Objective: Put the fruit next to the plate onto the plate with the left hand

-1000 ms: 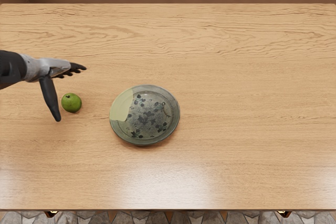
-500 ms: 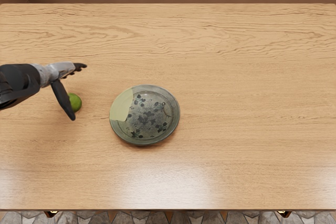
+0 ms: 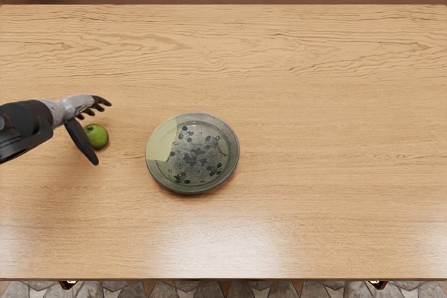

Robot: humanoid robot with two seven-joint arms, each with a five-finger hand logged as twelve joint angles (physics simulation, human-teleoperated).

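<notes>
Left robot hand (image 3: 78,112) lowered beside fruit (image 3: 97,137) since the earlier frame.
Nothing is gripped, the fingers (image 3: 98,104) being spread; the fruit lies on the bench (image 3: 314,88), apart from the plate (image 3: 150,153). Thumb and fingers should be closed around it before lifting.

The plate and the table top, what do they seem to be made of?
The plate looks like glazed ceramic: grey-green with dark speckles and a slight sheen, though the render leaves it open. The table looks like light wood with a smooth satin finish: wavy grain lines and pale glare near the front.
</notes>
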